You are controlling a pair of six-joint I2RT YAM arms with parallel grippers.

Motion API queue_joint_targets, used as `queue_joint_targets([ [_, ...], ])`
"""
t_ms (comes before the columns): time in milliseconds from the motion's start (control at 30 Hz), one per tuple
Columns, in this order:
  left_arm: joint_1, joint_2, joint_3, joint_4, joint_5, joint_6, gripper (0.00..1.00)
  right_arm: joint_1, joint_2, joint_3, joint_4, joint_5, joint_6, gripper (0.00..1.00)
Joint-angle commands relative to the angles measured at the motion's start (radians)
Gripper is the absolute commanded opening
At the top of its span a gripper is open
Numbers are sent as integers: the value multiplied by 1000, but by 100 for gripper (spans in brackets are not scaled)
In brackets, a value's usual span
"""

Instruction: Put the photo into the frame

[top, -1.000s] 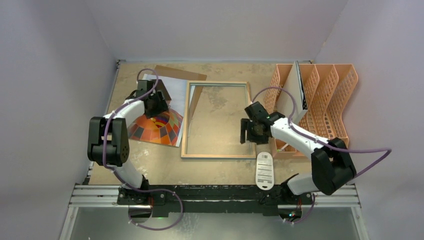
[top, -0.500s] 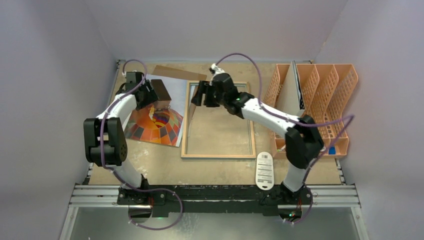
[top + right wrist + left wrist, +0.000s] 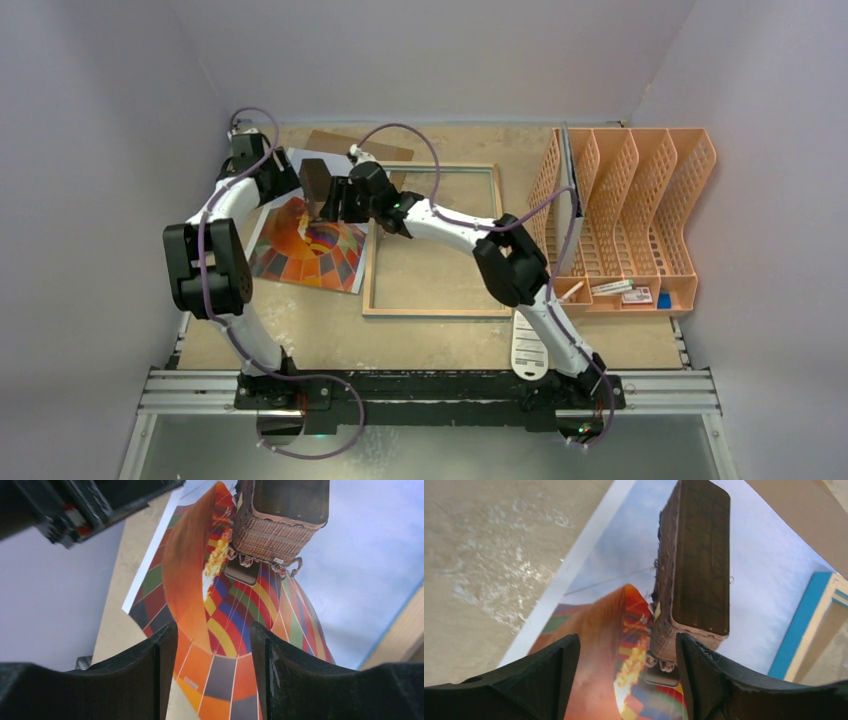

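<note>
Still face up on the table (image 3: 300,335), the photo (image 3: 312,248) lies at the frame's (image 3: 440,312) 9 o'clock, not yet inside it. From the frame's 3 o'clock side the right gripper (image 3: 214,630) has swung over to hover above the photo, fingers apart and empty; the left gripper (image 3: 626,647), wide and empty, sits near its 11 o'clock corner, so a lift looks next

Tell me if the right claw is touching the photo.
No. Right wrist view shows the right claw over the photo, with a gap between them.
</note>
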Motion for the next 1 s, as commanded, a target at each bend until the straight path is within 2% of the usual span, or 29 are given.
queue_joint_targets([
  [0, 27, 53, 98, 28, -20, 133, 76, 7, 57, 109, -31, 76, -6, 58],
  [100, 40, 108, 148, 23, -20, 162, 81, 8, 83, 118, -28, 95, -19, 59],
  [200, 66, 169, 203, 29, 8, 164, 82, 8, 98, 124, -36, 106, -31, 59],
  [333, 103, 259, 291, 28, 166, 192, 82, 16, 109, 127, -60, 143, -67, 59],
  [700, 175, 417, 422, -62, 389, 252, 73, 24, 147, 169, -152, 229, -120, 60],
  [967, 216, 526, 483, -128, 546, 195, 62, 24, 193, 161, -115, 257, -202, 61],
])
